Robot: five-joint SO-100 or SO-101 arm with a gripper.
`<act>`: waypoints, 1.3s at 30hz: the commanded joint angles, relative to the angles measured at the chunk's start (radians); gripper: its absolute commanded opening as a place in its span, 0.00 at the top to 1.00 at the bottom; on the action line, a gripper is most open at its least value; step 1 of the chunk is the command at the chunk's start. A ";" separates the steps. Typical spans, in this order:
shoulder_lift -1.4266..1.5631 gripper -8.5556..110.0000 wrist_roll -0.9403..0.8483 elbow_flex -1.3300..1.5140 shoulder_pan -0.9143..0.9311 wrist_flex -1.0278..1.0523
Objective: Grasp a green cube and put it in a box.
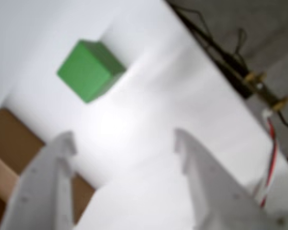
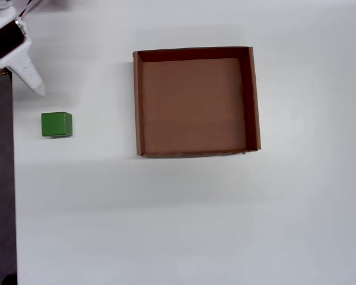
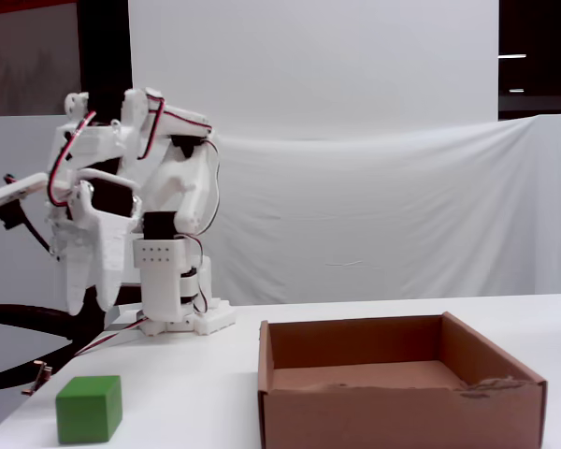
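Observation:
The green cube (image 1: 90, 69) sits on the white table, ahead of and a little left of my gripper (image 1: 124, 138) in the wrist view. The gripper is open and empty, with its white fingers wide apart and nothing between them. In the overhead view the cube (image 2: 56, 124) lies near the table's left edge, just below the gripper (image 2: 35, 86). The brown cardboard box (image 2: 136, 101) is empty, to the right of the cube. In the fixed view the gripper (image 3: 84, 297) hangs above the cube (image 3: 89, 409), and the box (image 3: 393, 412) stands to the right. A corner of the box (image 1: 9, 139) shows in the wrist view.
The table's left edge (image 2: 13, 178) runs close to the cube, with dark floor beyond it. Cables and wires (image 1: 259, 91) lie past the table edge in the wrist view. The arm's base (image 3: 178, 313) stands behind the cube. A white cloth backdrop (image 3: 374, 215) hangs behind the table.

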 commanded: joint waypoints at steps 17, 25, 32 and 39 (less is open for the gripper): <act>-0.397 0.67 -0.342 -0.276 -0.106 -0.126; -0.420 0.66 -0.385 -0.272 -0.104 -0.132; -0.416 0.65 -0.402 -0.267 -0.101 -0.097; -0.436 0.65 -0.456 -0.273 -0.078 -0.075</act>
